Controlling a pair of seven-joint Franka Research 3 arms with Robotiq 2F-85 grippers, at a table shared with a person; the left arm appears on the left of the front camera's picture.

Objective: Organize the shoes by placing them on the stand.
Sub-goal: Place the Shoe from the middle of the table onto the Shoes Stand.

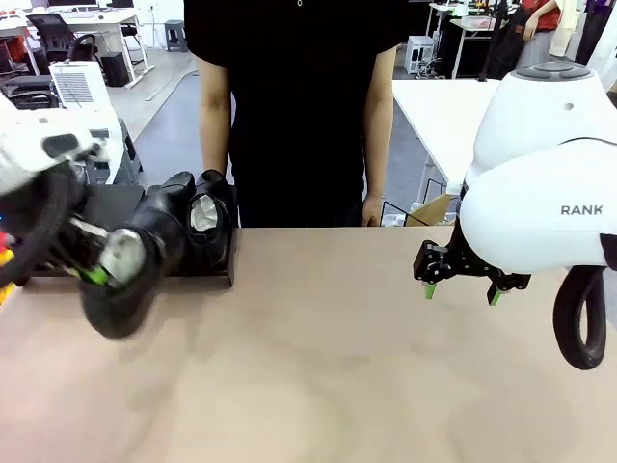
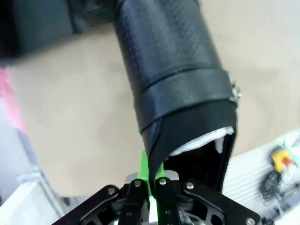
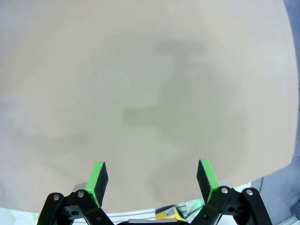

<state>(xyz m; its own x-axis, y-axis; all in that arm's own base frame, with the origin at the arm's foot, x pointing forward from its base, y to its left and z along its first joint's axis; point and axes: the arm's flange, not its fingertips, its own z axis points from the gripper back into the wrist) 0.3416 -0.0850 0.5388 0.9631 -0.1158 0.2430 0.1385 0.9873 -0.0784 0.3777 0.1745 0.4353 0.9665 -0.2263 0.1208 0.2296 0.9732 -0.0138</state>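
Left gripper (image 1: pixel 96 273): we clamp a shoe (image 1: pixel 130 275) at left, beside the stand (image 1: pixel 116 207).
Right gripper (image 1: pixel 461 291): our jaws apart, empty, right of centre.
Stand: two shoes (image 1: pixel 207 227) on it.

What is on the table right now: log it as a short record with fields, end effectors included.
held shoe: black shoe stuffed with white paper, gripped at its heel rim, in the air in front of the stand
left end effector: shut on the held shoe
right end effector: open, holding nothing, above bare table
stand: black platform at the table's far left
shoes on stand: one at the stand's right end, one beside it
person: standing at the far side, hand at the table edge
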